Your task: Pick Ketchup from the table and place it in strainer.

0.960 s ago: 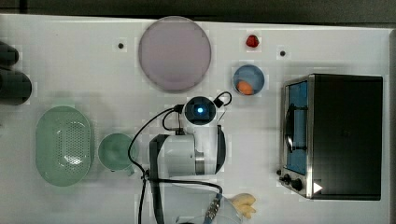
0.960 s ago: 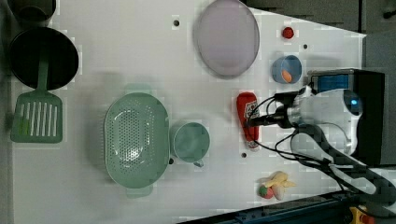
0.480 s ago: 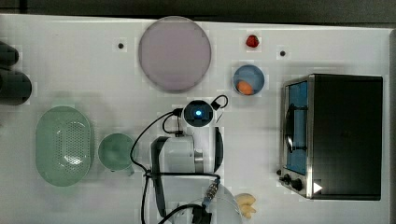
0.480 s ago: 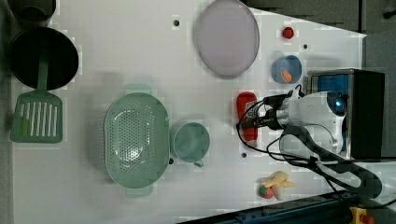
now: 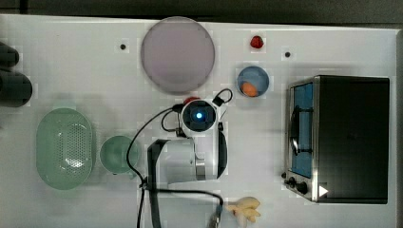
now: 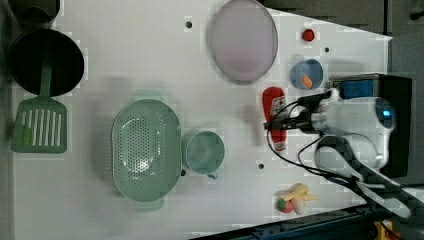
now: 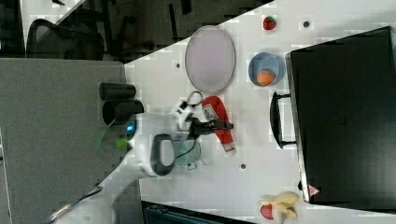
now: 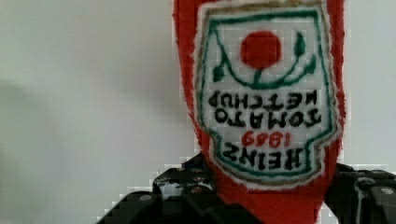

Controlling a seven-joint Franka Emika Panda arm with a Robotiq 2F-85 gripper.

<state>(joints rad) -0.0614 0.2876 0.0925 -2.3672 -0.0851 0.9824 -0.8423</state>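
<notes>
Red fabric ketchup bottle (image 6: pixel 275 116) is held in the gripper at centre-right of the left view. The tool (image 6: pixel 278 122), farther right a second ago, now straddles it, fingers closed on it from either side. The strainer (image 6: pixel 145 149) waits centre-left.

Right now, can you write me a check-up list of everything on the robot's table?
Surface: white table, small dark holes.
Job's things: Ketchup held in the gripper; strainer with nothing in it.
Clutter: green cup, round plate, blue bowl holding something orange, strawberry, toy fruit, spatula, dark pan.
Grippers: tool astride the bottle, fingers either side.
Cables: black cable along the arm.
Surroundings: toaster oven, office chair.
</notes>
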